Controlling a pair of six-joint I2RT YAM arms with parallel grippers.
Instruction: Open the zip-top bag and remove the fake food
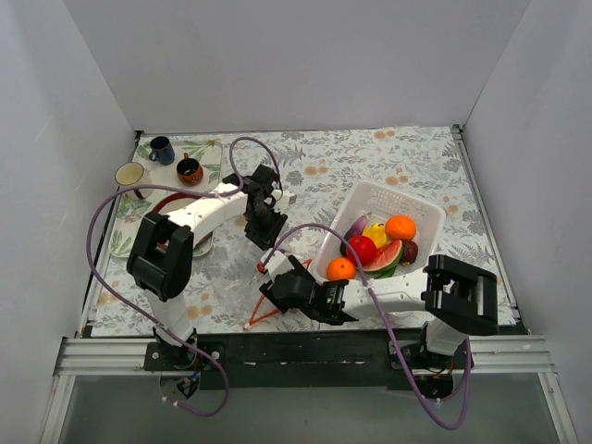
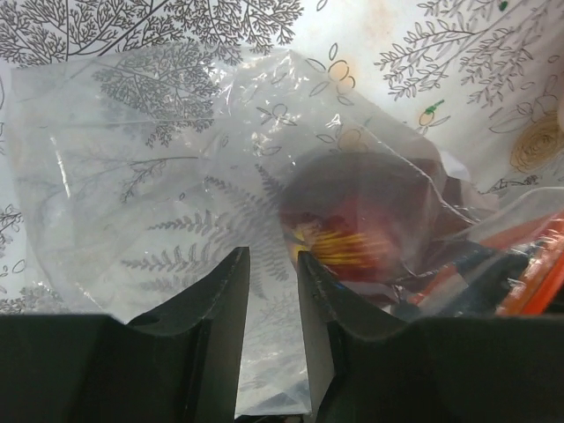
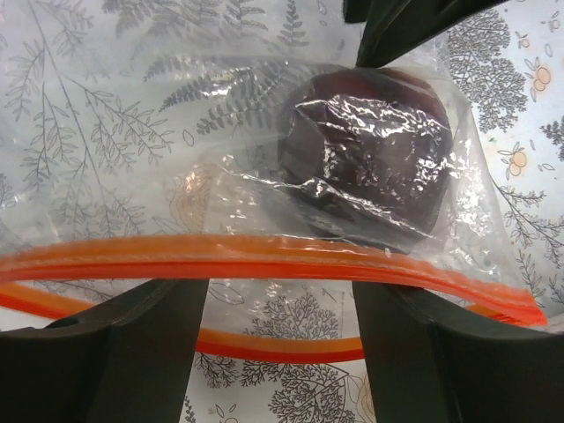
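Observation:
The clear zip-top bag [image 3: 132, 176] lies on the patterned cloth between my two grippers. Its two orange-red zip strips [image 3: 264, 256] stand apart, so the mouth is open. A dark red fake food piece [image 3: 370, 159] is inside; it also shows through the plastic in the left wrist view [image 2: 361, 220]. My right gripper [image 3: 280, 291] is open, with its fingers between the two strips. My left gripper [image 2: 273, 256] is slightly open above the bag. In the top view the left gripper [image 1: 265, 231] is above the right gripper [image 1: 277, 282].
A white mesh basket [image 1: 370, 190] right of the grippers holds several fake fruits, among them an orange ball [image 1: 400, 226], a lemon [image 1: 375, 233] and a red piece [image 1: 361, 250]. Three small mugs stand at the back left: blue [image 1: 162, 150], brown [image 1: 189, 170], cream [image 1: 129, 174].

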